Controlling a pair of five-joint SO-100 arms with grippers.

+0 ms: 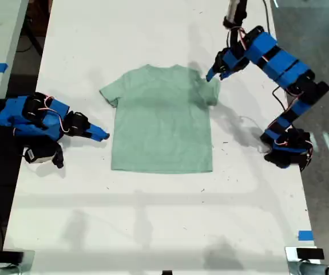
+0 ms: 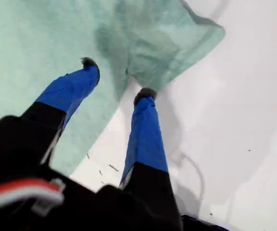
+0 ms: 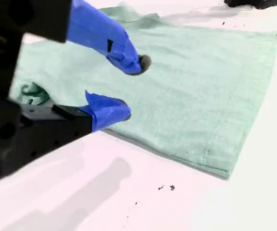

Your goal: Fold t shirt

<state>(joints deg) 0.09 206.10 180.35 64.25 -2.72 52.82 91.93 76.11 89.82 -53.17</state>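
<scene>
The shirt (image 1: 162, 120) lies flat mid-worktop (image 1: 153, 217), collar toward the far edge in the exterior view. The sleeve on that view's right is already rumpled.

My first pincer (image 2: 117, 77) hangs over that rumpled sleeve (image 2: 172, 43), jaws spread, one tip over the cloth and one by its edge — nothing pinched yet. My second pincer (image 3: 131, 89) sits low at the opposite side of the shirt, also spread and empty, with its lower tip just beside the side hem.

Step in hand, I judge: grab the sleeve and tug it outward to straighten it. Best to drop straight down, catch both layers at the shoulder seam, lift only slightly, then pull outward w/o dragging the body.

Room: bare worktop all round the shirt — plenty near the front; arm bases sit well apart from the cloth.
</scene>
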